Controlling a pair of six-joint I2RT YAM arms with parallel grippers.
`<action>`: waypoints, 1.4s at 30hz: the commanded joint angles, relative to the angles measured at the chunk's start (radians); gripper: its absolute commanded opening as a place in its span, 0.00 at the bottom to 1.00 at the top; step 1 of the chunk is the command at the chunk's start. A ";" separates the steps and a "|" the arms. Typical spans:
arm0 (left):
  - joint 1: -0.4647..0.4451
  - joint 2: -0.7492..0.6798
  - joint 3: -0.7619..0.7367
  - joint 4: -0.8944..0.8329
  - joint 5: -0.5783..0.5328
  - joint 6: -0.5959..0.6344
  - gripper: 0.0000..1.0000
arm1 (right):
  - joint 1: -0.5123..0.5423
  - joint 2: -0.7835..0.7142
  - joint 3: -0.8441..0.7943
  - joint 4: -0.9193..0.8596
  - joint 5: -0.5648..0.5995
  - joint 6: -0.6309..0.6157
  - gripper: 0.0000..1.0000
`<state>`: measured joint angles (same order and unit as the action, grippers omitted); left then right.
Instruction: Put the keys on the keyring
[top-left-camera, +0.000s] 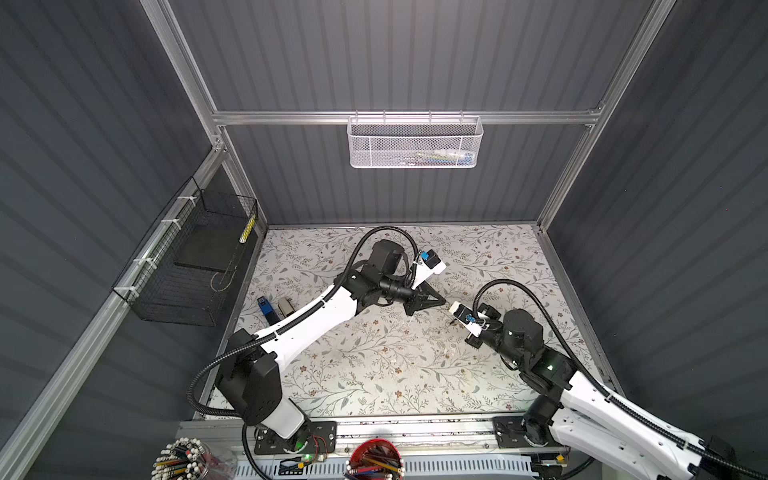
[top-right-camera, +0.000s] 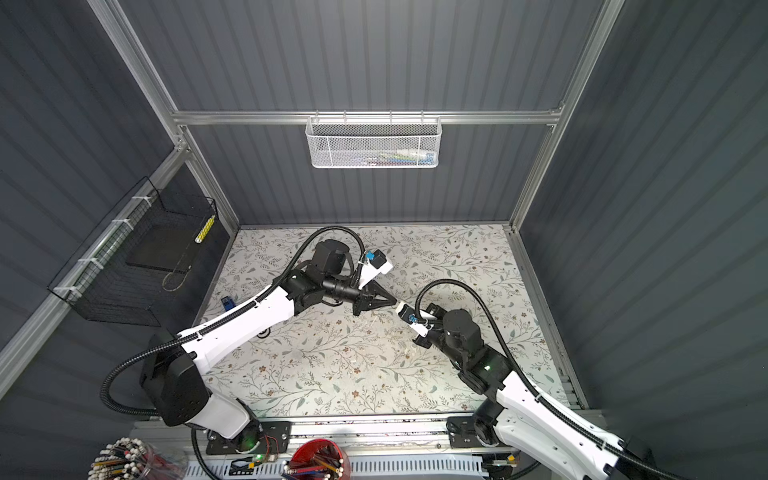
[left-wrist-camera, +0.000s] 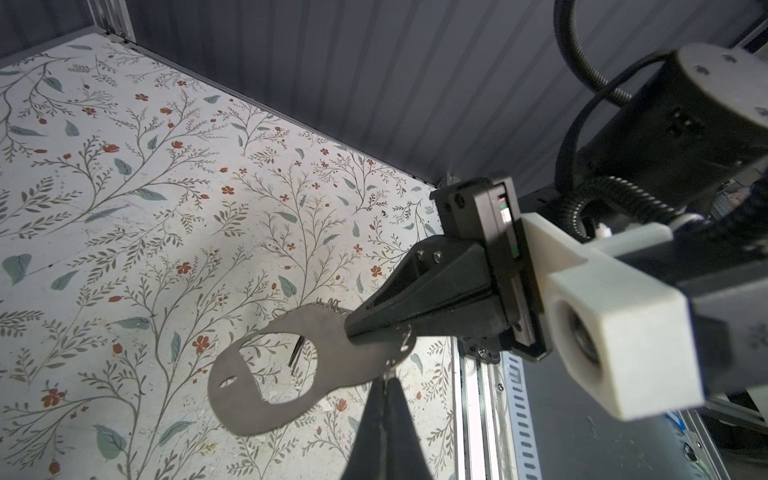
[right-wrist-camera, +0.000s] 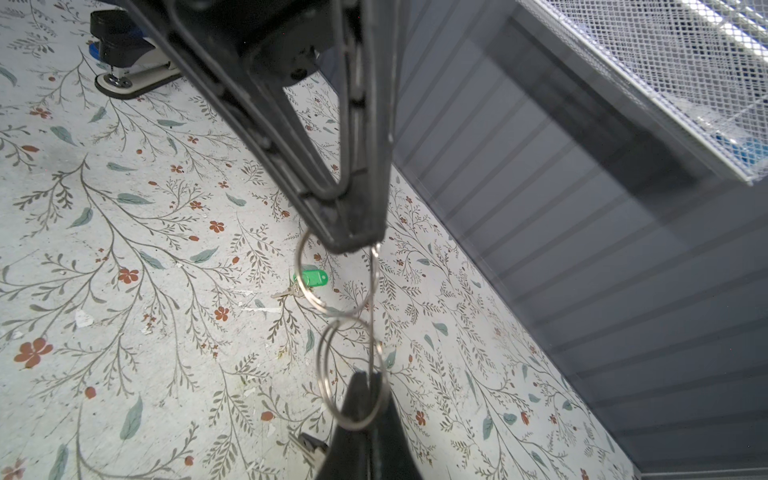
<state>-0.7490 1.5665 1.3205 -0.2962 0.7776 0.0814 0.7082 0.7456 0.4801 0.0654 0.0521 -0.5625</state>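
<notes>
1. Grey, flat metal keyring (left-wrist-camera: 324, 328) with an oval cutout is held above the floral-patterned table (left-wrist-camera: 124, 208), near its middle, clear of the surface.
2. Right gripper (left-wrist-camera: 351, 330): jaws closed on one end of the keyring.
3. Left gripper (left-wrist-camera: 386, 380): jaws closed at the keyring's edge, on a wire loop (right-wrist-camera: 298, 266).
4. Silver key with green plastic tag (right-wrist-camera: 309, 277) lies on the table below, apart from the keyring.

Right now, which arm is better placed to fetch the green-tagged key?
Left, probably. The right gripper clamps the keyring squarely; the left gripper only pinches its edge; the key lies close below.
</notes>
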 joint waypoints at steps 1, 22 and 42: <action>0.004 0.015 0.037 -0.043 0.043 0.031 0.00 | -0.004 -0.008 0.042 0.013 -0.016 -0.026 0.00; 0.010 0.068 0.027 0.007 0.187 -0.068 0.00 | -0.139 0.086 0.070 -0.017 -0.333 0.020 0.09; 0.099 0.127 -0.053 0.248 0.229 -0.474 0.00 | -0.205 0.063 0.110 -0.131 -0.216 0.020 0.61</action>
<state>-0.6640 1.6817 1.2911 -0.1287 0.9676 -0.2836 0.5056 0.8391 0.5495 0.0017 -0.2230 -0.5648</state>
